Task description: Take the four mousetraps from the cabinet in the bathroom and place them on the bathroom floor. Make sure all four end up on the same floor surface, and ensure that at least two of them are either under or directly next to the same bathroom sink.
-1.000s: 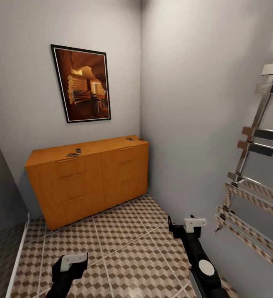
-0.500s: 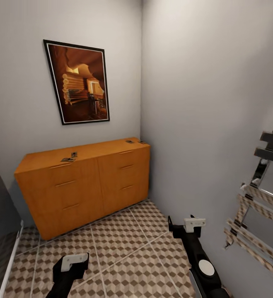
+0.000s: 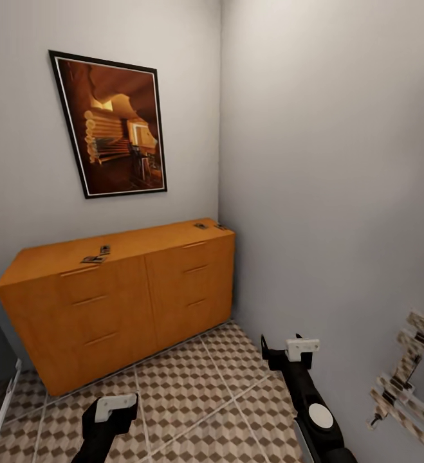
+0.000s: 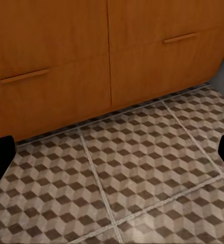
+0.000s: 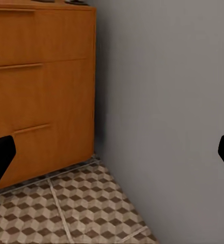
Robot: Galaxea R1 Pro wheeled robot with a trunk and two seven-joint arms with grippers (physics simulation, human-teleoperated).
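Note:
The orange-brown cabinet [image 3: 121, 296] stands against the far wall in the corner, drawers closed. On its flat top lie the mousetraps: two close together near the left [image 3: 97, 254], one [image 3: 201, 226] and another [image 3: 221, 227] at the right end. My left gripper [image 3: 114, 406] hangs low over the bathroom floor [image 3: 192, 386], well short of the cabinet. My right gripper [image 3: 289, 347] is beside the right wall. In the left wrist view the fingers [image 4: 0, 157] sit wide apart, open and empty, facing the lower drawers [image 4: 51, 76]. In the right wrist view the fingers [image 5: 0, 160] are likewise open, facing the cabinet's right end [image 5: 40, 91].
A framed picture [image 3: 112, 125] hangs above the cabinet. A chrome towel rail [image 3: 408, 370] juts from the grey right wall [image 3: 327, 193] close to my right arm. A white edge [image 3: 2, 405] and a dark surface border the floor at the lower left.
The whole view has shifted: the cabinet looks bigger and further left, and the towel rail has slid towards the right edge. The camera has moved closer. Both grippers keep their place in the picture.

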